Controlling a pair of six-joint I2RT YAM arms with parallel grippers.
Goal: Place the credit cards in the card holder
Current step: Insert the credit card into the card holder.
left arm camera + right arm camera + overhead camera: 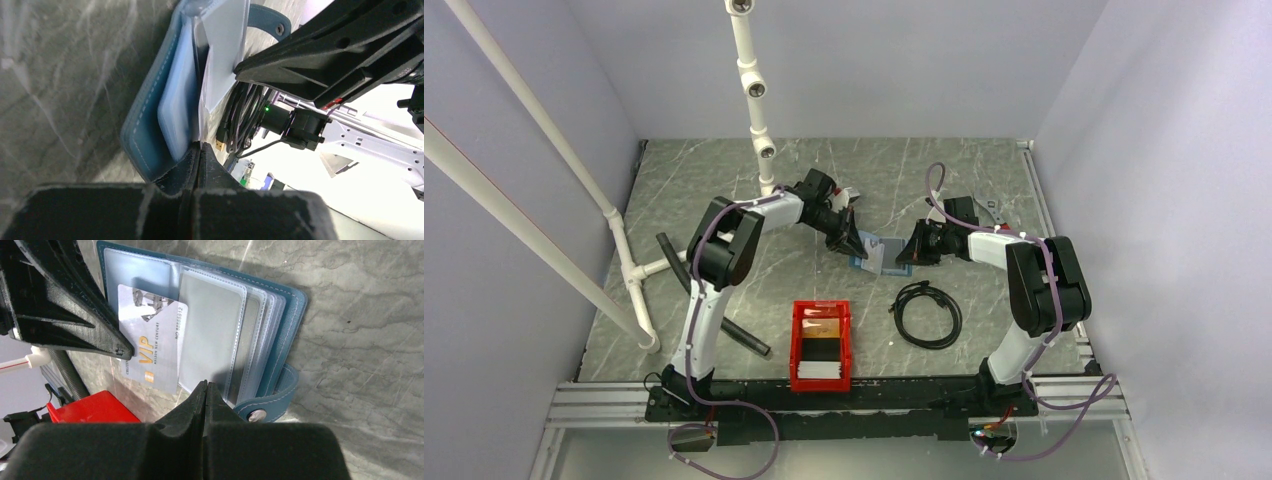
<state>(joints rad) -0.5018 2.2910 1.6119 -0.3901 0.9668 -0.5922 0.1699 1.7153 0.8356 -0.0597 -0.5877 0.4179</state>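
Note:
The blue card holder [879, 250] lies open on the table between my two grippers, its clear sleeves fanned out in the right wrist view [290, 315]. A silver credit card [155, 350] marked VIP sits partly inside a left pocket. My left gripper [200, 147] is shut on this card's edge, beside the holder's cover [150, 115]. My right gripper [205, 386] is shut on the bottom edge of a clear sleeve [210, 330]. In the top view the left gripper [852, 243] and right gripper [906, 254] face each other across the holder. An orange-gold card [821, 326] and a whitish stack [821, 372] lie in the red bin.
The red bin [797, 345] stands near the front centre. A coiled black cable [927, 312] lies right of it. A white pipe frame [754, 90] rises at the back left, with black rods [714, 310] on the table near the left arm.

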